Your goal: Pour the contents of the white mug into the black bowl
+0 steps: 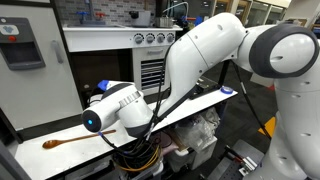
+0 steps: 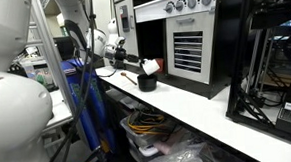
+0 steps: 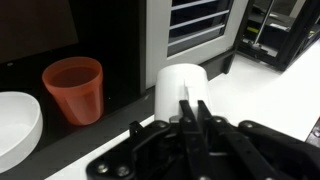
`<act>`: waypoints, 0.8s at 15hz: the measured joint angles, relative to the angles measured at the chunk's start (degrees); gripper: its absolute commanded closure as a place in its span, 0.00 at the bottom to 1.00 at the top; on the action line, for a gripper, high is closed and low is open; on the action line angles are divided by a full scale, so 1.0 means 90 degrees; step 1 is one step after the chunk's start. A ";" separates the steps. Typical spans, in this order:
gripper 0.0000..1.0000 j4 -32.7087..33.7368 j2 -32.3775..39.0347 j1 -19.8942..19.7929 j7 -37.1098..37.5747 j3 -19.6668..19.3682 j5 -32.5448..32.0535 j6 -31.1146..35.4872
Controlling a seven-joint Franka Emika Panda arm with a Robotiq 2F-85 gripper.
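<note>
1. **Task object.** The white mug (image 3: 176, 80) is off the table, carried at the end of the arm. In the wrist view it stands directly ahead of the fingers as a plain white cylinder. In an exterior view it hangs just above the black bowl (image 2: 147, 84), which rests on the table (image 2: 237, 111).
2. **Claw.** The gripper (image 3: 192, 102) has its fingers drawn tight together, pinched on the handle of the white mug. The contact itself is hidden behind the fingers.
3. **Step in hand.** Judged from the level line of the wrist view, which faces the appliance front rather than the table, the pour is under way. No stream or contents show, so how much has left the white mug cannot be told.
4. **Next move.** It calls for more wrist roll while the mug's mouth is held over the bowl's wide opening. The black bowl is out of the wrist view, so alignment depends on the exterior view.
5. **Surroundings.**
   - A red-orange cup (image 3: 73, 88) stands near, to one side of the white mug.
   - A white round dish (image 3: 14, 125) sits at the frame edge, beyond that cup.
   - An appliance with knobs and a louvred front (image 2: 183, 39) stands close behind.
   - A wooden spoon (image 1: 65, 140) lies right beside the black bowl.
6. **Obstructions.** The red-orange cup is the nearest thing a wide swing could strike. In an exterior view the arm (image 1: 200, 55) hides both vessels.
</note>
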 measured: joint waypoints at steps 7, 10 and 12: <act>0.98 -0.0191 0.0066 0.0135 0.0000 0.0071 -0.0485 -0.0438; 0.98 -0.0257 0.0093 0.0180 0.0000 0.0097 -0.0663 -0.0571; 0.98 -0.0320 0.0094 0.0201 0.0000 0.0107 -0.0803 -0.0667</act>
